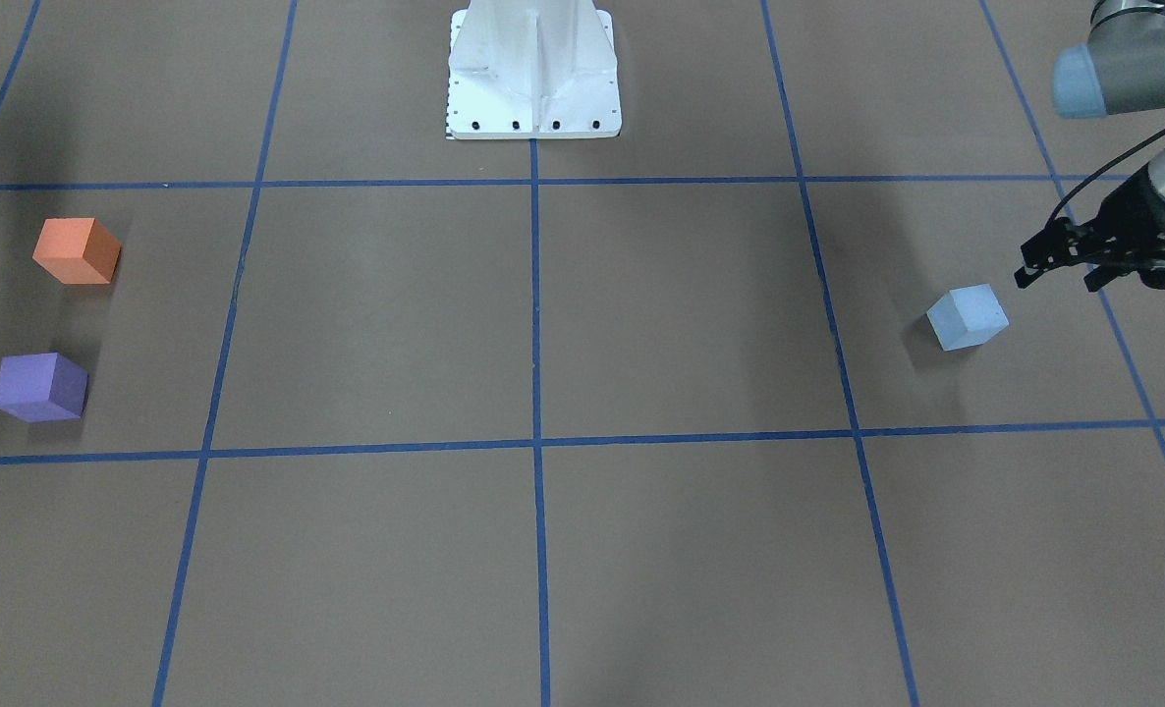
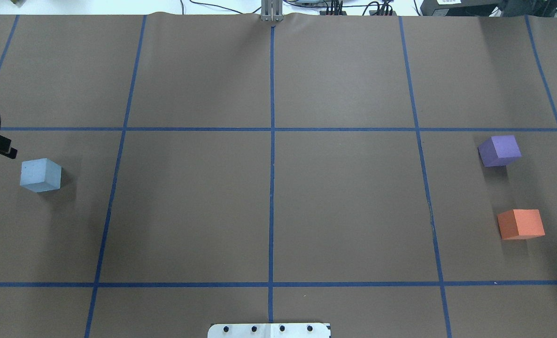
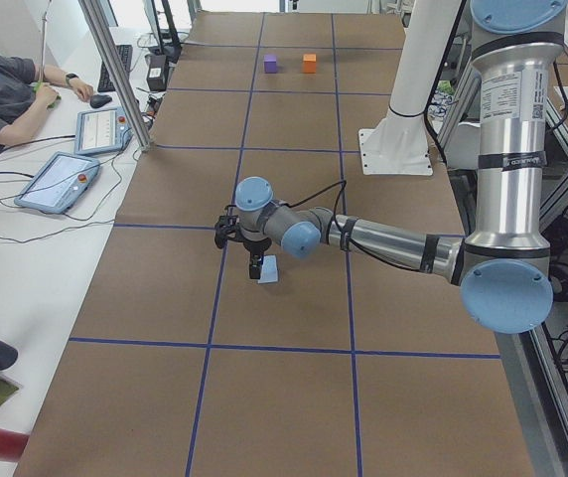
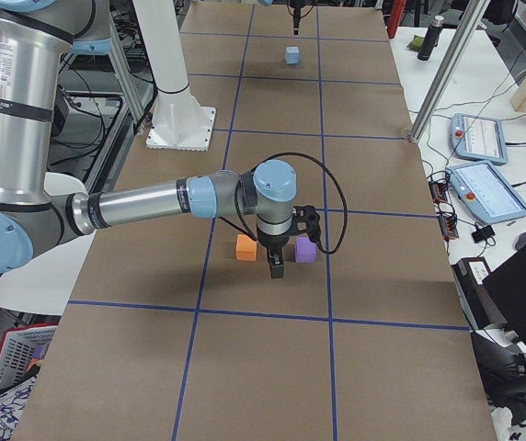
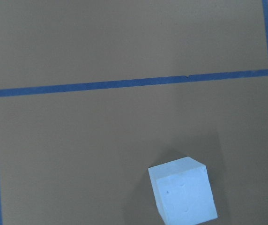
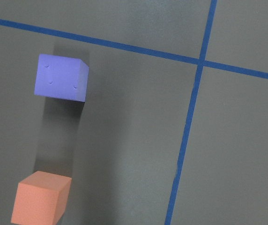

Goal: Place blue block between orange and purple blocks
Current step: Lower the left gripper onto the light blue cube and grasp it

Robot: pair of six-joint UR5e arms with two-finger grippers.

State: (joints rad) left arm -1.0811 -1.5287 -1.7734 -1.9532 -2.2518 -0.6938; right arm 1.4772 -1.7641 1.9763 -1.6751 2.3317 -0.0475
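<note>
The light blue block (image 1: 968, 316) sits on the brown table on my left side; it also shows in the overhead view (image 2: 40, 174) and low in the left wrist view (image 5: 183, 196). My left gripper (image 1: 1057, 279) hovers just beside and above it, open and empty. The orange block (image 2: 520, 224) and the purple block (image 2: 499, 150) sit apart on my right side, with a gap between them. Both show in the right wrist view, orange (image 6: 40, 198) and purple (image 6: 61, 77). My right gripper (image 4: 275, 266) hangs over these two blocks; I cannot tell whether it is open or shut.
The white robot base (image 1: 533, 79) stands at the table's middle near edge. Blue tape lines (image 2: 271, 188) divide the table into squares. An operator (image 3: 6, 89) and tablets (image 3: 61, 179) are at a side desk.
</note>
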